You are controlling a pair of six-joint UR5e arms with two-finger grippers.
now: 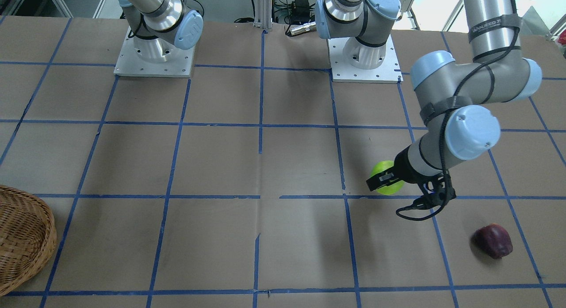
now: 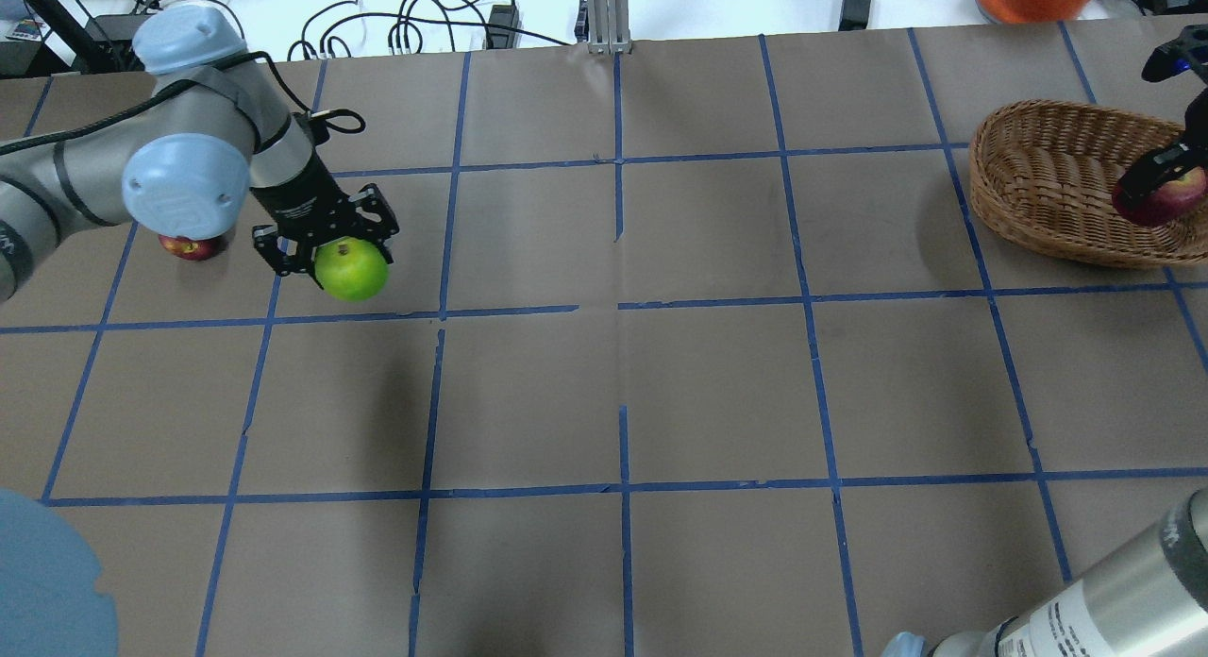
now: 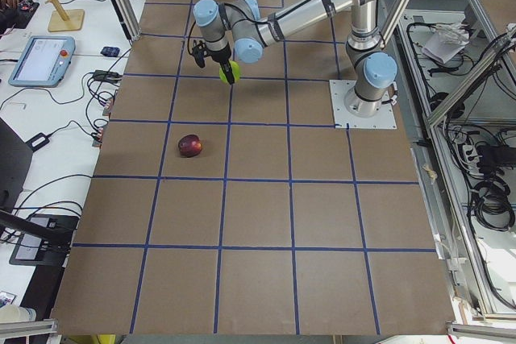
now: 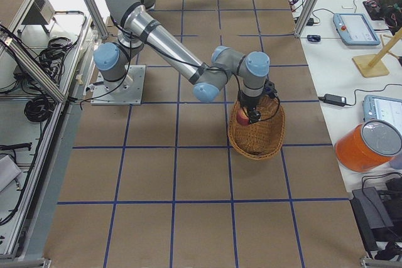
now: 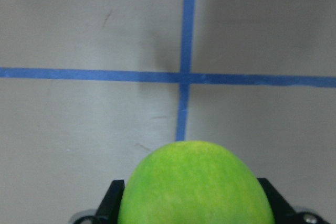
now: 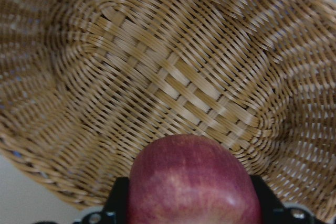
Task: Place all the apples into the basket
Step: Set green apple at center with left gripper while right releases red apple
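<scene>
Apples split three ways: the left gripper clamps the green apple clear of the table, while the maroon apple lies loose on the paper nearby. Farther off, the right gripper grips the red apple over the basket.

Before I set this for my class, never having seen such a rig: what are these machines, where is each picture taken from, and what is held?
Two robot arms stand on a taped table. Four pictures come from fixed cameras: opposite, overhead, each table end; two from wrist cameras. The left arm grips a green apple in its jaws. The right arm holds a red apple in its jaws over the wicker basket. A dark maroon apple lies on the table.
</scene>
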